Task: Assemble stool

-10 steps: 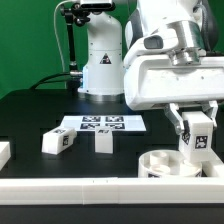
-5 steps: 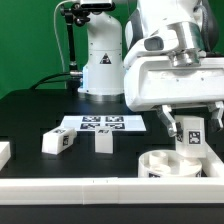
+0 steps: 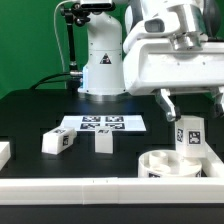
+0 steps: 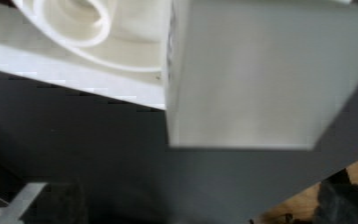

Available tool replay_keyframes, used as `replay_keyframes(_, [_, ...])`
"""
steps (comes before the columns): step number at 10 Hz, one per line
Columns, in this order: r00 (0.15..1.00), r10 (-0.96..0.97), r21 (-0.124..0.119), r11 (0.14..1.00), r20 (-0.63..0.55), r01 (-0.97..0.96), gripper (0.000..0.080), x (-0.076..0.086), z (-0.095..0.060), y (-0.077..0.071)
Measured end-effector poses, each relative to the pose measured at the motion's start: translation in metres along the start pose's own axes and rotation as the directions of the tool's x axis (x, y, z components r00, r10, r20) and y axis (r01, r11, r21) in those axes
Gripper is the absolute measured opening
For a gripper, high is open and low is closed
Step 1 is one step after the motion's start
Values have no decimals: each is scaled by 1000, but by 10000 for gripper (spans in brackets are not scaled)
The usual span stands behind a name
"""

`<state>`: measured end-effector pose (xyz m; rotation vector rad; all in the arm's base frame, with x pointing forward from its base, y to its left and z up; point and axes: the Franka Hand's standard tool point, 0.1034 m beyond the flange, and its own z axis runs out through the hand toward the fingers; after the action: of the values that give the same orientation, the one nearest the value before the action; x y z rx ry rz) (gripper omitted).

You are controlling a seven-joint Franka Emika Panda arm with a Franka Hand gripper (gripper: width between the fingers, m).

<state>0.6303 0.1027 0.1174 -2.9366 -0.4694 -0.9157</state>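
Note:
The round white seat [image 3: 168, 165] lies at the exterior view's right, by the front rail. One tagged leg [image 3: 191, 137] stands slightly tilted in the seat. My gripper [image 3: 190, 110] is just above this leg, its fingers [image 3: 165, 103] spread wider than the leg and not touching it. Two more legs [image 3: 57, 141] [image 3: 102, 142] lie on the black table to the left. In the wrist view the leg [image 4: 247, 75] fills the middle as a big white block, with the seat [image 4: 87, 35] beside it; my fingertips show at the bottom corners there.
The marker board [image 3: 100, 124] lies flat behind the two loose legs. A long white rail [image 3: 90, 186] runs along the front edge. A white block [image 3: 4, 152] sits at the far left edge. The robot base [image 3: 100, 65] stands at the back.
My gripper has risen and its fingers have spread away from the leg. The leg has stayed low on the seat and shifted slightly left.

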Motion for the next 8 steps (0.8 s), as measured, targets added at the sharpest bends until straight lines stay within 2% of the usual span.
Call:
replay_keyframes(4, [1000, -1, 2, 1000, 9, 1, 649, 0, 1, -1])
replay_keyframes(6, [999, 41, -4, 999, 22, -41, 649, -9, 2, 2])
replay_keyframes(7, [994, 65, 12, 998, 93, -66, 649, -16, 5, -5])
replay_keyframes(8, [987, 61, 28, 997, 149, -66, 649, -16, 4, -12])
